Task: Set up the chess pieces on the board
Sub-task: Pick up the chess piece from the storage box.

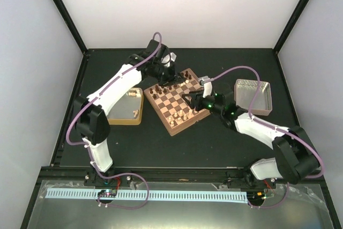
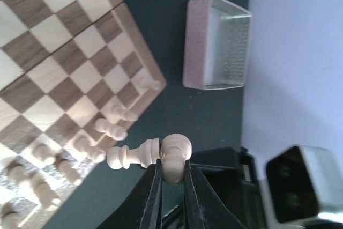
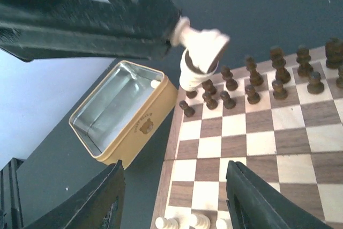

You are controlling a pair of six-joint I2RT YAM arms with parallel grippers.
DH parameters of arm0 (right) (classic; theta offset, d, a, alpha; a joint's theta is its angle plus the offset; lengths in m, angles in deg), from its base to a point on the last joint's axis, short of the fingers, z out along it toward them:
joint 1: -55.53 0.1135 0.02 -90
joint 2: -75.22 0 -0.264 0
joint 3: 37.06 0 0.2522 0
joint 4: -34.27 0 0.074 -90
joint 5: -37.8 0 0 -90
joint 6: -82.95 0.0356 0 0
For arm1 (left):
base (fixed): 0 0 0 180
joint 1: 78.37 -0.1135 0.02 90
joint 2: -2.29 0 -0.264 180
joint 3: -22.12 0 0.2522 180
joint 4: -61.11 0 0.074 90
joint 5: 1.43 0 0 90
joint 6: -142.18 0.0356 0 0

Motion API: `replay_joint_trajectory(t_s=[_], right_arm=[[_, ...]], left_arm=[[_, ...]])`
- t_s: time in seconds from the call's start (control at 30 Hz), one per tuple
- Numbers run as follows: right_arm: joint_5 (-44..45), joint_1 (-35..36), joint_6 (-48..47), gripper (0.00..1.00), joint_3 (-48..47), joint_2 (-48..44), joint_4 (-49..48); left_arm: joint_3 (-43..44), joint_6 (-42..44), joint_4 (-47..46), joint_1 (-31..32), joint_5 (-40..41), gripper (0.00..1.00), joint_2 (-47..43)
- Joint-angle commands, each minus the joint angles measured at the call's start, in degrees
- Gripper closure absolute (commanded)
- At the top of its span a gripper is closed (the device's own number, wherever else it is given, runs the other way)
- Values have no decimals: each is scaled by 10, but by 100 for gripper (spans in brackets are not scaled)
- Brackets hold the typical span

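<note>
Your left fingers [image 2: 153,197] are pressed onto a pale piece [image 2: 140,155]. The left gripper [image 2: 172,165] pinches its thicker end. In the left wrist view the piece lies sideways, with its long axis running left to right and its slimmer end pointing left toward the board [image 2: 59,52].

Just past that tip, pale pieces [image 2: 107,128] stand upright along the board's edge. The silver tray [image 2: 195,41] sits farther out on the dark table [image 2: 171,4], apart from the board.

Your right fingers [image 3: 110,199] are spread wide with nothing between them. The right gripper [image 3: 174,165] hangs over the board's edge. Beyond it the dark pieces [image 3: 268,79] stand in two rows. The tan tray [image 3: 144,127] lies just beside that edge of the board.

From above, the board sits turned cornerwise. Your left arm rises from its base, bends at the elbow and reaches inward to the board's far corner, wrist tipped down. Your right arm stretches low from the right, its forearm angled across to the board's right side.
</note>
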Motion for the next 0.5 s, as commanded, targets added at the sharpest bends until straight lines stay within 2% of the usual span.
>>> replay_joint_trajectory(t_s=[0.0,0.33,0.47], right_arm=[[15,8,-18,47,8,-10,-117],[55,21,-28,47,9,40,-239],[75,27,-40,51,-3,57,-265]], left_arm=[[-2,-66,-51,-1,-46,91,-38],[-24,-106,-92,0,-70,90,-66],[-26,-110,-97,0,-73,90,-69]])
